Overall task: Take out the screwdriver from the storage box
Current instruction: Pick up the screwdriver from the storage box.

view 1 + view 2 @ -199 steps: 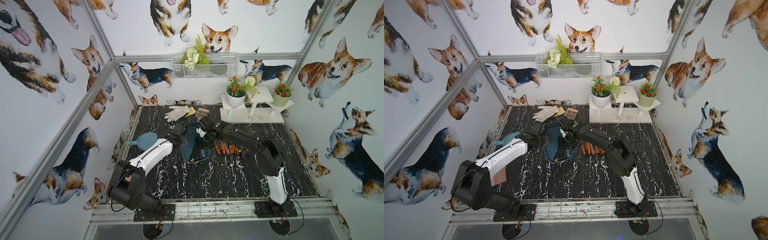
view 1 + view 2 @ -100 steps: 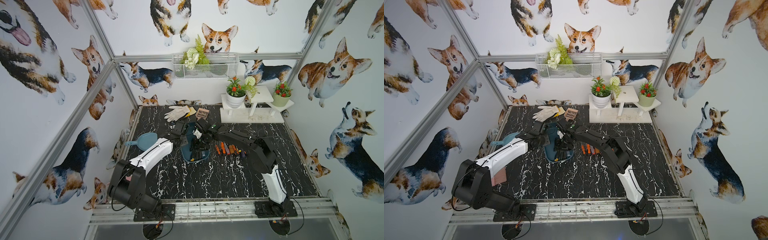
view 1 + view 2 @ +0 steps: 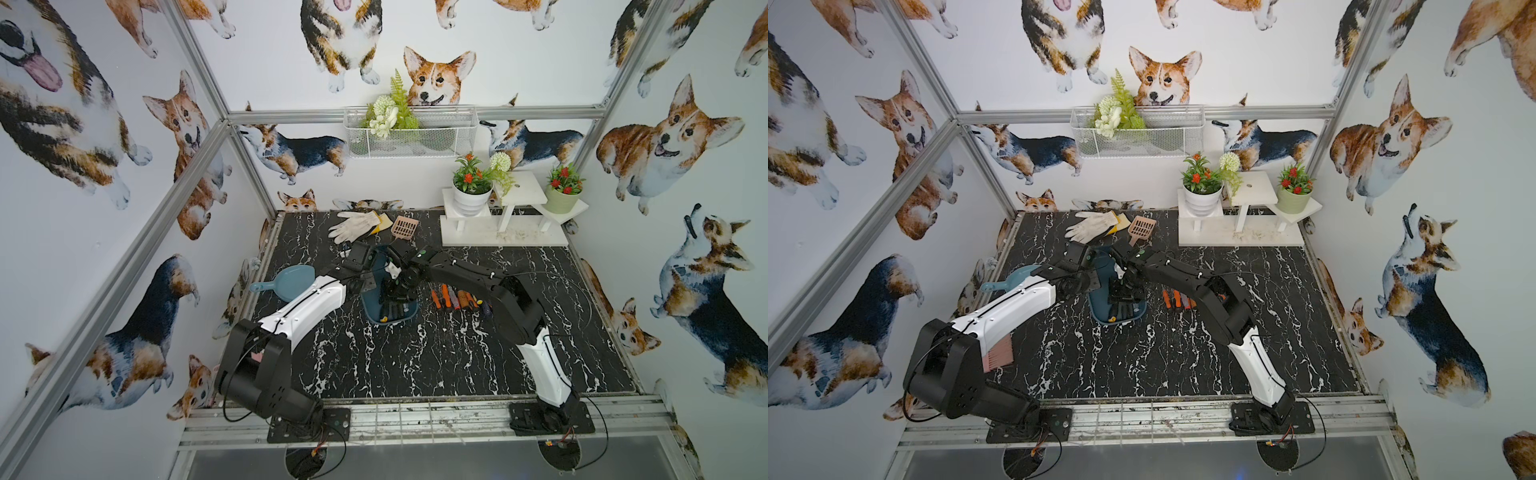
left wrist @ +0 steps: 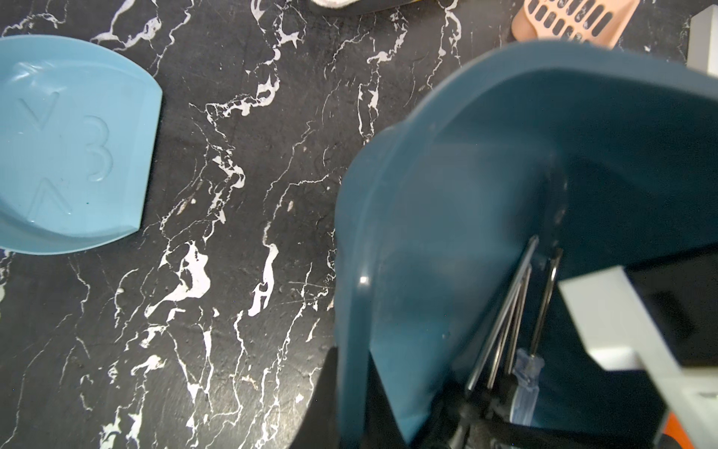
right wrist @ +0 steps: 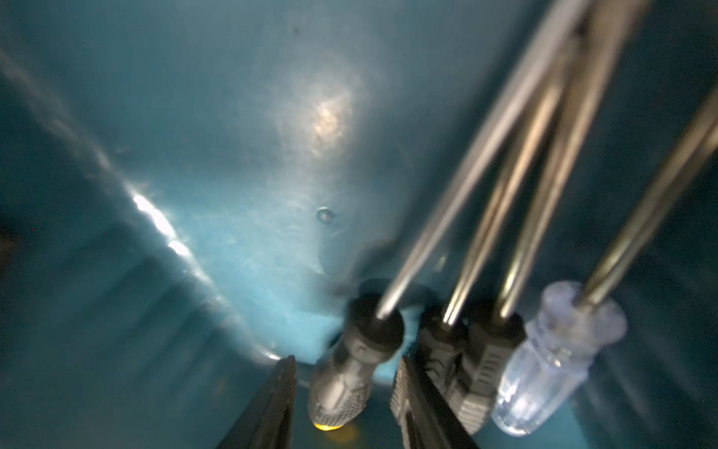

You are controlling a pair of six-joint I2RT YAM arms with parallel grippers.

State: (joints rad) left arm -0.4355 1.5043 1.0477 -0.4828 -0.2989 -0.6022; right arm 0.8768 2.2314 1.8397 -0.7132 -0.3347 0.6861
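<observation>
The screwdriver (image 5: 349,373), grey-handled with a yellow end cap, is seen lying in the storage box (image 4: 427,233) at the middle of the table (image 3: 415,365), so it is not out yet. The right gripper (image 5: 347,359) is found down inside the box. Its jaws are set apart on either side of that handle, and a sliver of gap is left on one side, so no grip is judged to be made. The box's rim is pinched by the closed left gripper (image 4: 355,420), and the box is steadied. Two black-handled drivers (image 5: 466,350) and a clear-handled driver (image 5: 559,357) are packed right beside the target. Orange-handled tools (image 3: 453,297) are laid on the table just beside the box. The squeeze, the lift and the set-down outside are all left to be done.
</observation>
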